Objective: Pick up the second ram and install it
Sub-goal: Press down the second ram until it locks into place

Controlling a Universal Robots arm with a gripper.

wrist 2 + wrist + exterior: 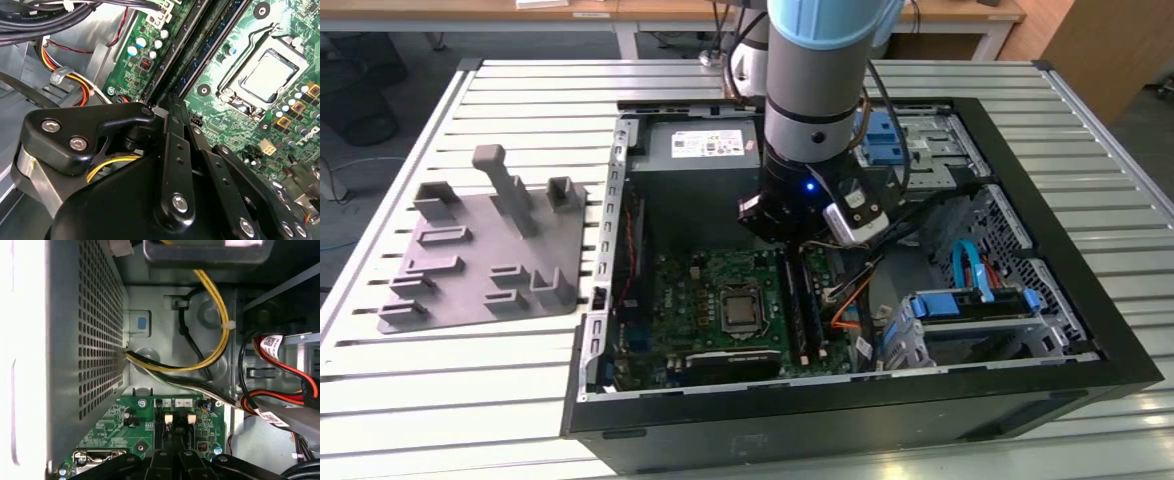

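The gripper (pixel 172 112) is down inside the open computer case (pixel 1067 385), its fingers (pixel 176 150) pinched close together over the memory slots (pixel 200 55) on the motherboard (pixel 240 35). The second ram appears to be the thin edge running up between those slots; whether the pads are clamping it, I cannot tell. Doing this well means square alignment and even pressure. The case holds board, cables (pixel 210 320) and drive cage (pixel 981 310); the grey peg tray (pixel 480 250) sits outside.
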